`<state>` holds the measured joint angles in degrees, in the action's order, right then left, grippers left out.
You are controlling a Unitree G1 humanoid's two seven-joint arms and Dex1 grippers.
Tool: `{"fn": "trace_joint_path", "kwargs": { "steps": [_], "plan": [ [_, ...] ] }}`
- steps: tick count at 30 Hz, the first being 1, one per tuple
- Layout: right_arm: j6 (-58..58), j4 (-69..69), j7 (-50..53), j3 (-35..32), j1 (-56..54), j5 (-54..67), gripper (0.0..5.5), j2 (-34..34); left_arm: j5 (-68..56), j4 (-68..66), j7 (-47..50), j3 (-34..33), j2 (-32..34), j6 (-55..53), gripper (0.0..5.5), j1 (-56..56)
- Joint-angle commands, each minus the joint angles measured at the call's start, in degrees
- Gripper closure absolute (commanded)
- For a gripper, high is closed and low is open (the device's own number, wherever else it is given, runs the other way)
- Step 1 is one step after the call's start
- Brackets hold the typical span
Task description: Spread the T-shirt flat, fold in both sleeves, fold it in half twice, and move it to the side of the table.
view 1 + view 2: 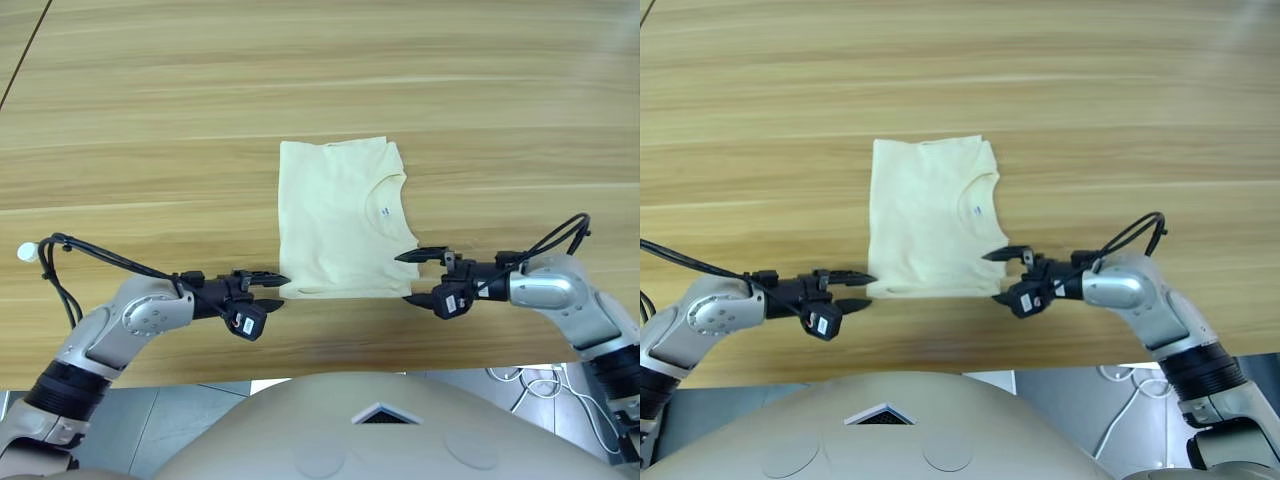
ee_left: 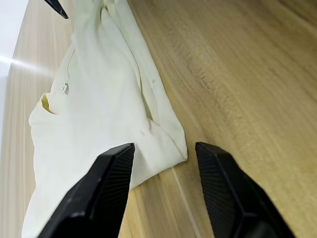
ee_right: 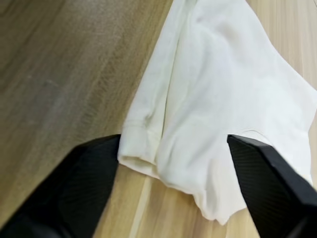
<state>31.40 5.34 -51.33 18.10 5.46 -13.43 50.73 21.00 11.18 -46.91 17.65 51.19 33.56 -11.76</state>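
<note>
Pale yellow folded T-shirt lies flat on light wooden table, collar at its right edge. Black left gripper sits at the shirt's near left corner, black right gripper at its near right corner. Fingers parted on both.

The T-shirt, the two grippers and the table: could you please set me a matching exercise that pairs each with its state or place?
Things:
1. T-shirt
2. left gripper
3. right gripper
4. table

States or places:
a. open, at the shirt's near corner on the side of the collar
b. light wood with a visible grain, under everything else
c. pale yellow, folded into a rectangle
d. open, at the shirt's near corner on the side away from the collar

Pairs: 1-c, 2-d, 3-a, 4-b
</note>
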Motion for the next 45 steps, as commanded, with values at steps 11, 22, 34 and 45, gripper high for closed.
{"fn": "trace_joint_path", "kwargs": {
  "steps": [11,22,34,45],
  "plan": [
    [-1.69,-2.04,-0.69,3.03,1.39,-3.82,4.24,0.92,4.31,-3.73,0.11,3.21,1.32,1.52,4.29,0.74],
    [-1.66,-2.21,0.30,3.40,1.07,-3.78,5.43,0.65,5.92,-6.82,2.11,4.07,0.89,3.11,5.50,1.28],
    [-1.11,-1.08,0.71,2.35,1.19,-2.01,5.44,1.51,-4.19,-6.56,5.15,3.38,2.42,10.36,5.50,0.64],
    [5.41,8.32,-1.65,-2.97,8.62,9.10,5.44,9.42,-21.95,2.49,-1.09,3.40,9.68,14.82,5.50,-6.29]
  ]
}}
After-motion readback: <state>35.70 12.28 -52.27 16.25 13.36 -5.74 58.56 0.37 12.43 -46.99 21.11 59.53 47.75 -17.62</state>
